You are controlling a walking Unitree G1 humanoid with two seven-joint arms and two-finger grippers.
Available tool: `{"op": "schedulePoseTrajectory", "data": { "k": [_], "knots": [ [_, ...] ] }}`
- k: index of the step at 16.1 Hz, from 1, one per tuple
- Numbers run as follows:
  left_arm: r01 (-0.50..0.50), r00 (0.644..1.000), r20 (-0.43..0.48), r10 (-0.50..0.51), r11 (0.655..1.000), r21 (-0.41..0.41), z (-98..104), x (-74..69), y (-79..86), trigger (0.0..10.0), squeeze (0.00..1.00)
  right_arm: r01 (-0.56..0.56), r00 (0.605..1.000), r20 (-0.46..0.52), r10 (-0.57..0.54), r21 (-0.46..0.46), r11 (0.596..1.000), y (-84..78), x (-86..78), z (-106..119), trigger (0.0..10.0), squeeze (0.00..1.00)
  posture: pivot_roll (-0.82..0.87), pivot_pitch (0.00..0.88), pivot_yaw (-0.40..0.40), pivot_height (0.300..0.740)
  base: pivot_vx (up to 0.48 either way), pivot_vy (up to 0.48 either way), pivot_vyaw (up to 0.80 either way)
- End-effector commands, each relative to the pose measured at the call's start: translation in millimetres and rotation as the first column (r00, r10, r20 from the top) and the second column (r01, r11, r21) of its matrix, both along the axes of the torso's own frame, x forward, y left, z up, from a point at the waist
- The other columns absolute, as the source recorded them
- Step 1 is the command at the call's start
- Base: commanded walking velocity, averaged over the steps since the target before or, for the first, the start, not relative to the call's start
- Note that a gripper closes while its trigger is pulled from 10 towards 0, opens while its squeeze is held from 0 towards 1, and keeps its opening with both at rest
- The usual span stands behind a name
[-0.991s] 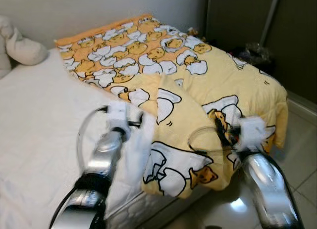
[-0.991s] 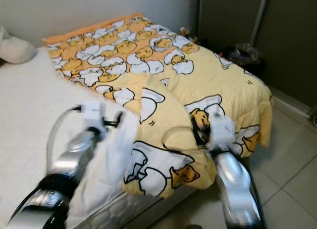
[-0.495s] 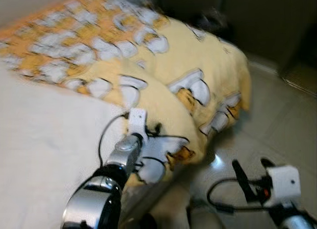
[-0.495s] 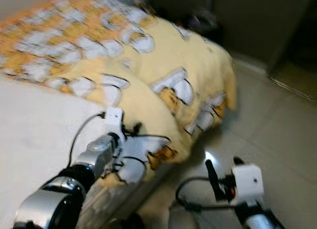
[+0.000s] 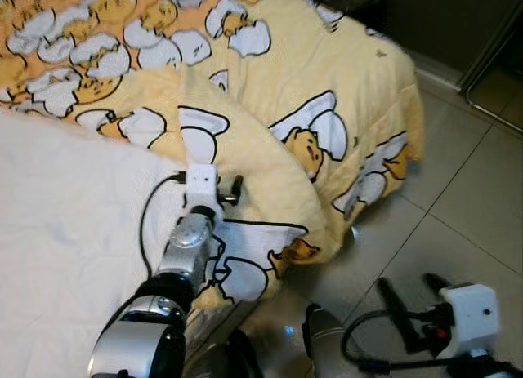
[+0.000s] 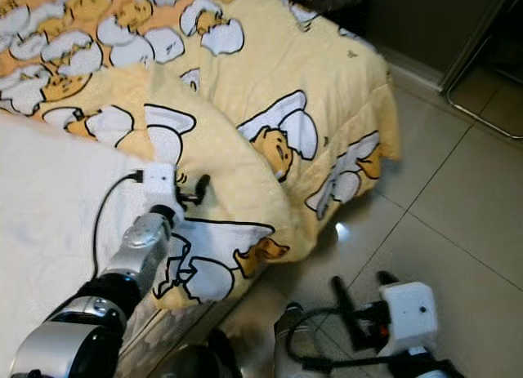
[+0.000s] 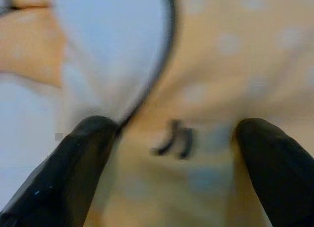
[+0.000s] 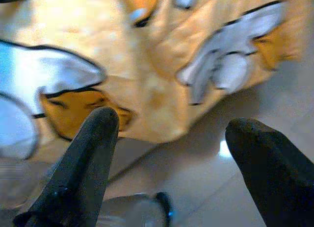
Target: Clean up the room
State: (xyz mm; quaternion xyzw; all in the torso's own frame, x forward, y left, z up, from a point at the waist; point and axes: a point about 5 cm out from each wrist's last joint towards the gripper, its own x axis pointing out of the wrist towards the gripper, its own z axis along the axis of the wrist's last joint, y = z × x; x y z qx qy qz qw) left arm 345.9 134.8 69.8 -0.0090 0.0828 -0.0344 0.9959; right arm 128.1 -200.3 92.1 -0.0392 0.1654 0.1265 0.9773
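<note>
A home bedroom: a bed with a white quilted mattress cover [image 5: 65,231], draped with a yellow fleece blanket printed with cartoon chicks in eggshells [image 5: 327,76], stands on a glossy beige tiled floor [image 5: 458,223]

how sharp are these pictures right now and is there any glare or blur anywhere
Both eye views are fairly sharp, with small glints of light on the glossy floor beside the bed. The left wrist view is soft: the blanket sits too close, out of focus between the left gripper fingers. The right wrist view is mildly blurred, with a bright spot on the floor beyond the right gripper.
</note>
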Motion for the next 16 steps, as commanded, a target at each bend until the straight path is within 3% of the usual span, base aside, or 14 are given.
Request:
{"op": "schedulePoseTrajectory", "data": {
  "k": [1,4,5,8,11,12,16],
  "knots": [
    [-0.077,0.997,-0.011,0.078,0.997,0.022,-5,-3.1,19.4,10.0,0.0,-0.049,0.996,-0.072,0.052,0.033,0.998,1.7,-7.0,-10,10.0,0.0,-0.41,0.296,0.153,0.74,0.0,0.0,0.0],
    [-0.181,0.981,0.073,0.18,0.983,0.01,16,3.9,45.0,10.0,0.0,-0.094,0.99,-0.1,0.097,0.03,0.995,-0.1,-5.9,-14,10.0,0.0,-0.39,0.29,0.142,0.74,0.0,0.0,0.0],
    [-0.171,0.981,0.089,0.17,0.985,0.002,21,4.9,47.7,10.0,0.0,-0.102,0.989,-0.102,0.106,0.037,0.994,2.0,-3.4,-15,10.0,0.0,-0.38,0.287,0.141,0.74,0.0,0.0,0.0],
    [-0.138,0.99,0.018,0.138,0.99,-0.029,8,1.3,41.5,10.0,0.0,-0.129,0.985,-0.107,0.134,0.051,0.99,7.1,0.4,-18,10.0,0.0,-0.37,0.282,0.134,0.74,0.0,0.0,0.0],
    [-0.153,0.988,-0.03,0.15,0.959,-0.238,6,1.0,36.0,10.0,0.0,-0.142,0.984,-0.099,0.147,0.059,0.988,8.1,3.5,-17,10.0,0.0,-0.37,0.272,0.132,0.74,0.0,0.0,0.0],
    [-0.138,0.99,-0.026,0.136,0.952,-0.274,5,-0.4,33.4,10.0,0.0,-0.142,0.984,-0.099,0.148,0.061,0.988,8.4,2.3,-17,10.0,0.0,-0.37,0.266,0.133,0.74,0.0,0.0,0.0],
    [-0.098,0.995,-0.054,0.085,0.939,-0.329,1,-0.8,21.4,10.0,0.0,-0.149,0.983,-0.098,0.155,0.069,0.986,10.5,0.1,-17,10.0,0.0,-0.38,0.257,0.134,0.74,0.0,0.0,0.0]
  ]
}}
